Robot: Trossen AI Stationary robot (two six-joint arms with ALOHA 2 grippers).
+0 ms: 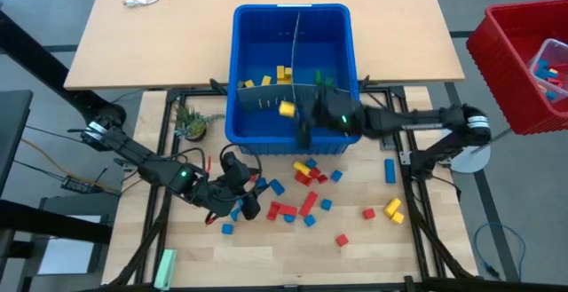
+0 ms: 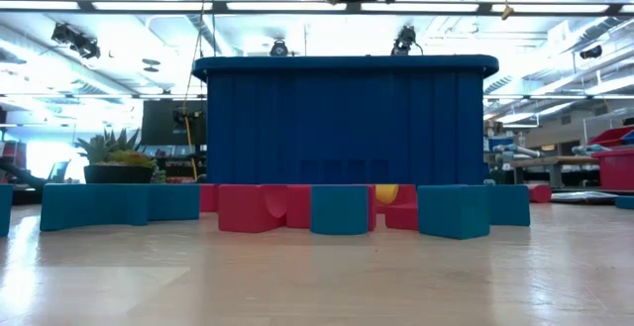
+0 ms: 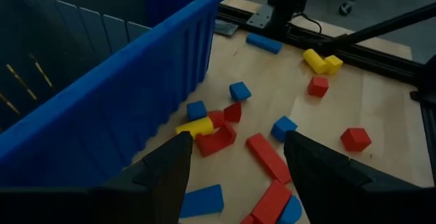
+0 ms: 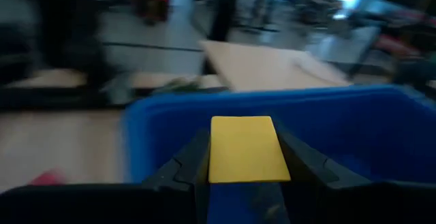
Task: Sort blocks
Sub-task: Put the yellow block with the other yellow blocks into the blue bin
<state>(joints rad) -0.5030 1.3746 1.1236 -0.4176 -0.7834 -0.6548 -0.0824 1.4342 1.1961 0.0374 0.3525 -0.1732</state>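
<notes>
The right gripper's (image 4: 242,176) jaws are pinched on a yellow block (image 4: 243,149), held over the inside of the bin; the left gripper's (image 3: 235,163) jaws are spread above the table (image 1: 373,248). Yellow blocks (image 1: 282,74) are seen inside the bin, while red, blue and yellow blocks (image 1: 306,194) are scattered on the table before it.

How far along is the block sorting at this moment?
Early on. A few yellow plastic blocks lie in the blue plastic bin. The right gripper holds another yellow block over the bin. The open left gripper hovers above many red and blue blocks on the wooden table.
</notes>
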